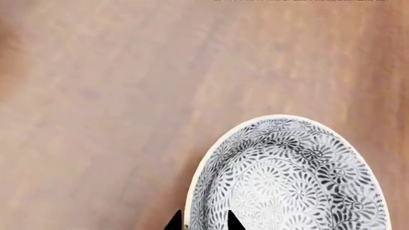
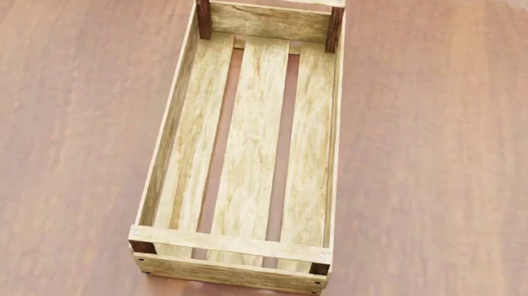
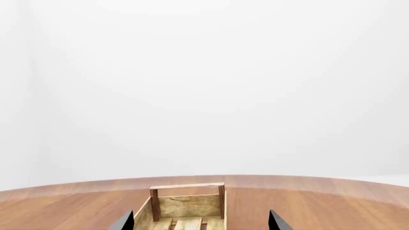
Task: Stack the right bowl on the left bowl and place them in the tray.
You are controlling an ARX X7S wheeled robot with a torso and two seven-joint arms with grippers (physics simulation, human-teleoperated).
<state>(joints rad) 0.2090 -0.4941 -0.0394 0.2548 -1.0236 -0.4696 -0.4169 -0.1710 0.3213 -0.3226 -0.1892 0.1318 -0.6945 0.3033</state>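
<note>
While the tray point(image 2: 250, 143) sits empty at the middle of the bench point(image 2: 52, 135), running from 6 to 12 o'clock in my head view, I judge the stacking step is done. My left tool point(image 1: 199, 221) straddles the rim of a patterned bowl point(image 1: 288, 177), its tips narrowly apart; whether they pinch it I cannot tell. My right tool point(image 3: 201, 221) is wide open, holding nothing, aimed over the tray. I see only one bowl, and not which it is. Next I must lift it.
</note>
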